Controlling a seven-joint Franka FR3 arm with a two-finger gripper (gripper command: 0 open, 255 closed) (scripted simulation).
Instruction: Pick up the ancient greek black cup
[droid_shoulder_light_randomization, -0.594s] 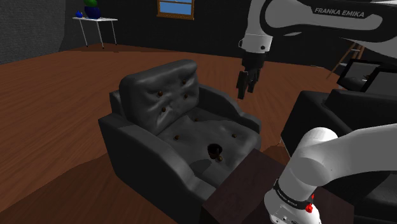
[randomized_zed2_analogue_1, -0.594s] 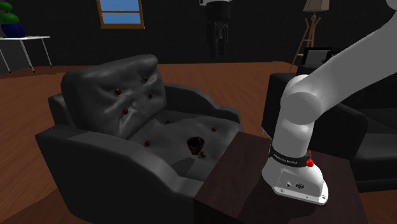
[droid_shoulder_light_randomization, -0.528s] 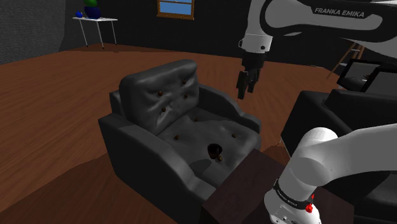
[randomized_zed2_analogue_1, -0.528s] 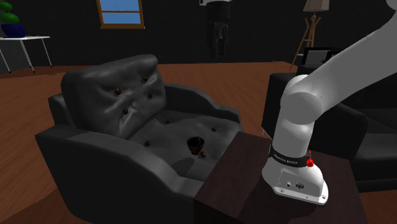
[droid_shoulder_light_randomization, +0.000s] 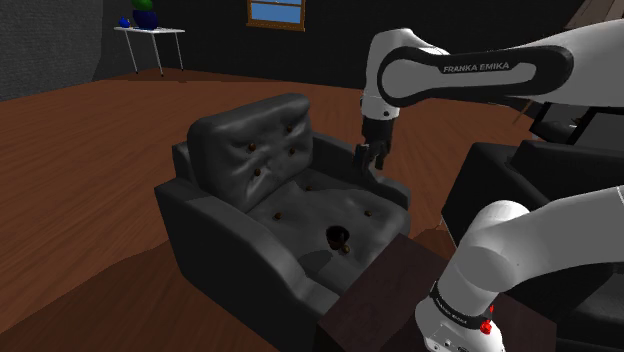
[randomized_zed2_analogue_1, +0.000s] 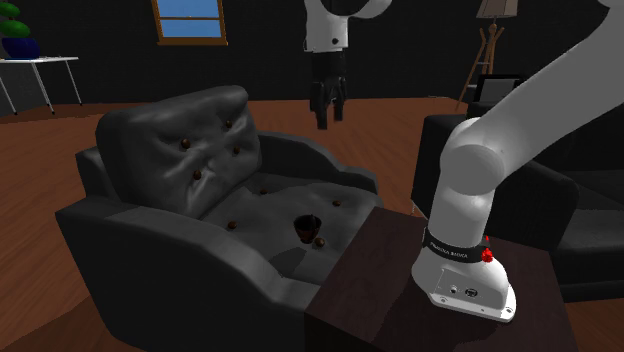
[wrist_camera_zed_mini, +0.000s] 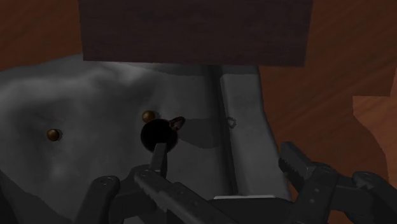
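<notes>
- Claw (droid_shoulder_light_randomization: 368, 160), shoulder view: hangs in the air at the end of the white arm (droid_shoulder_light_randomization: 470, 72), pointing down, above the inner edge of the dark armchair (droid_shoulder_light_randomization: 240, 150) armrest on this view's right. Cannot judge the finger gap from here.
- Same view: places the black cup (droid_shoulder_light_randomization: 337, 237) upright on the seat cushion, near its front edge, well below the claw and apart from it, close to the brown stand (droid_shoulder_light_randomization: 385, 290).
- Second exterior view: puts the claw (randomized_zed2_analogue_1: 324, 112) high over the rear of the seat, to this view's right of the backrest of the armchair (randomized_zed2_analogue_1: 170, 160). Leaves the black cup (randomized_zed2_analogue_1: 307, 228) alone on the cushion, near the stand (randomized_zed2_analogue_1: 370, 290).
- Wrist view: shows the claw (wrist_camera_zed_mini: 222, 153) open, its fingers (wrist_camera_zed_mini: 159, 156) standing wide apart with nothing clasped. Looks straight down on the black cup (wrist_camera_zed_mini: 156, 134), a dark round mouth with a small handle, resting on the grey cushion just beside a brown button (wrist_camera_zed_mini: 148, 116) and far below the fingers.
</notes>
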